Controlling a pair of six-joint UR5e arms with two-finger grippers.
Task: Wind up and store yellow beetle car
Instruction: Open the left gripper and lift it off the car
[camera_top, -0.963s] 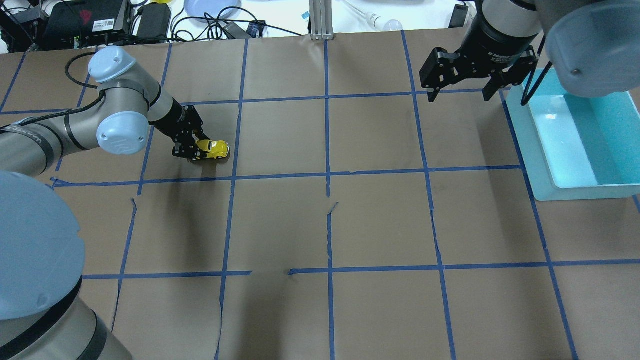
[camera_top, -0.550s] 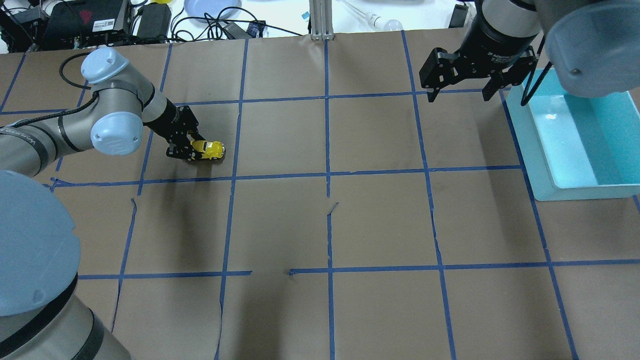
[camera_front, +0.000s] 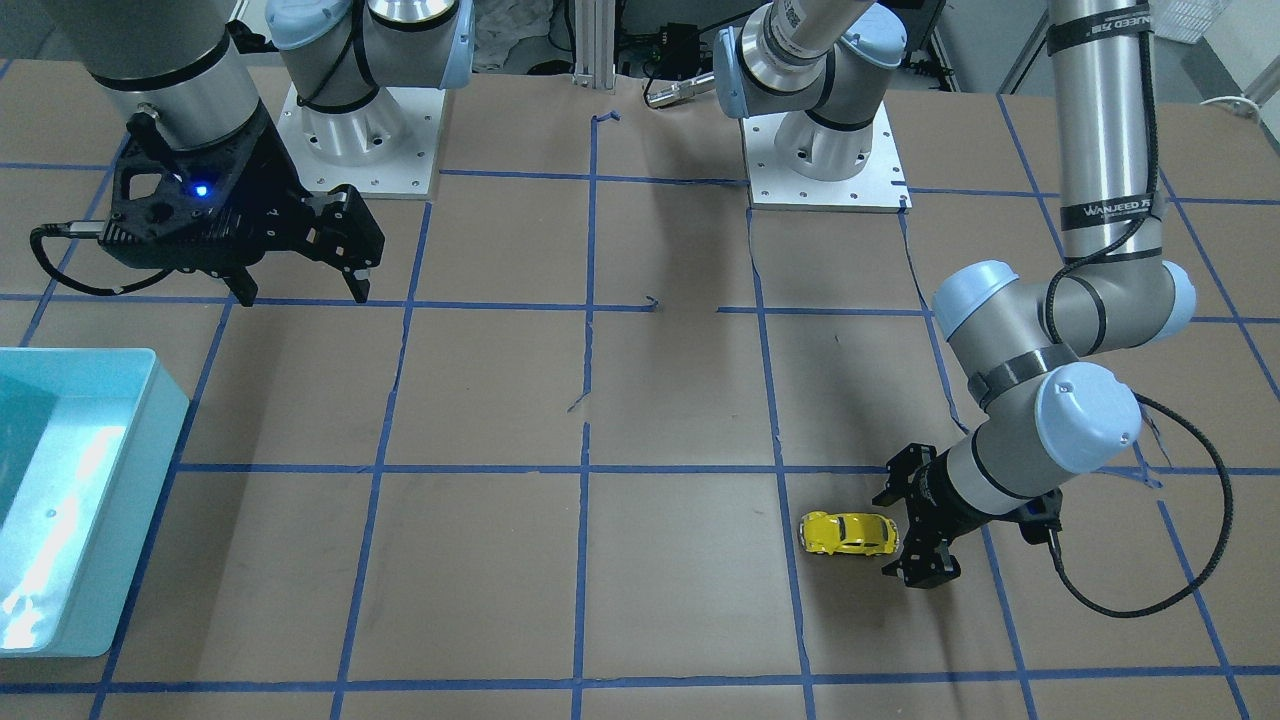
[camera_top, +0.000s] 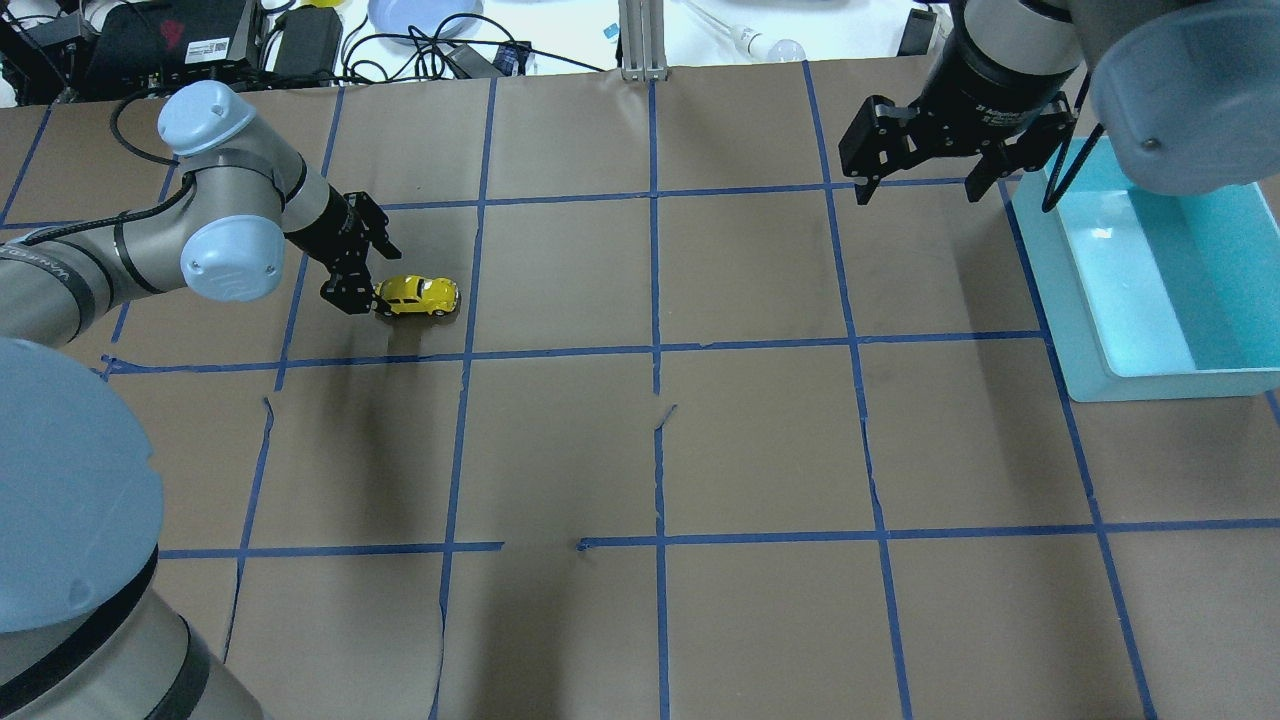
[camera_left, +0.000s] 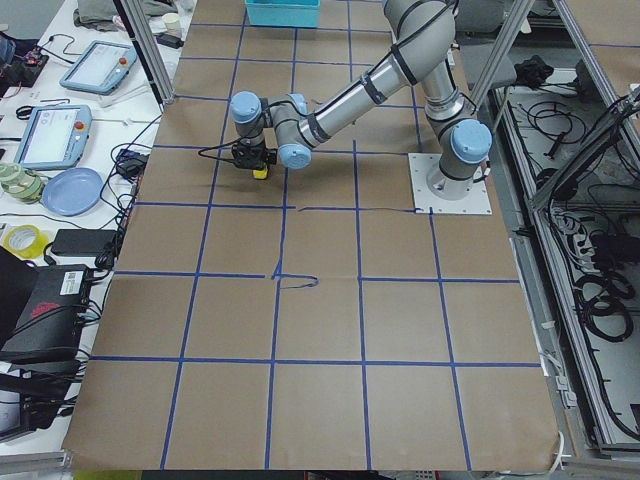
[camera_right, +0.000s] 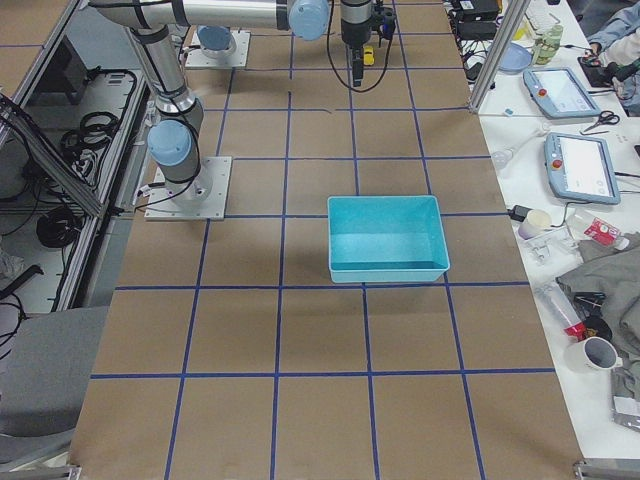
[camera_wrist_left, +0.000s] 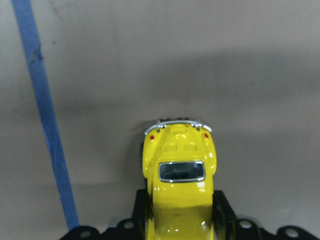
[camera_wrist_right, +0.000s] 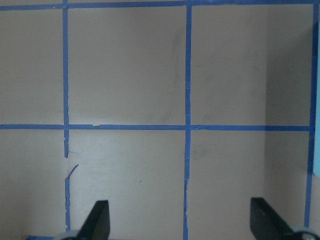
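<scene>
The yellow beetle car stands on its wheels on the brown paper at the table's far left, also seen in the front view. My left gripper sits low just by its nose, and its fingers flank only the car's near end. In the left wrist view the car points back toward the gripper, tail lights far, with a dark finger pad on each side; the jaws stand clearly wider than the car. My right gripper hangs open and empty high at the far right, beside the teal bin.
The teal bin is open-topped and nothing shows inside it. Cables, a blue plate and electronics lie beyond the table's far edge. An aluminium post stands at the far middle. Blue tape lines grid the paper.
My left gripper first dragged the car a little left while shut on it. It has since loosened and drawn back to the left, and more of the car now shows. The right arm has not moved.
</scene>
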